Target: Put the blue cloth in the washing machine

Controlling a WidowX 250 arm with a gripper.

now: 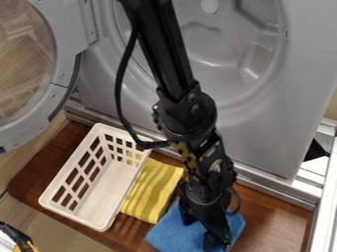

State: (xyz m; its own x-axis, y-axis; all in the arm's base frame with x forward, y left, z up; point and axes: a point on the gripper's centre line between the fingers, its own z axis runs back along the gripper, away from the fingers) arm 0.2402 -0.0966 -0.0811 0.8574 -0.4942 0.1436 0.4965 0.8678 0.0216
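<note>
One open end effector (200, 229) hangs over the blue cloth (166, 233) on the desk (275, 211), beside a yellow cloth (152, 189)

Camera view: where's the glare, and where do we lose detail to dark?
Camera view: soft pale highlights on the washing machine's drum; bright sheen along the metal rail at right. Same view: the black arm goes near-black in its upper part, little surface detail there; the blue cloth stays evenly lit where uncovered.
</note>
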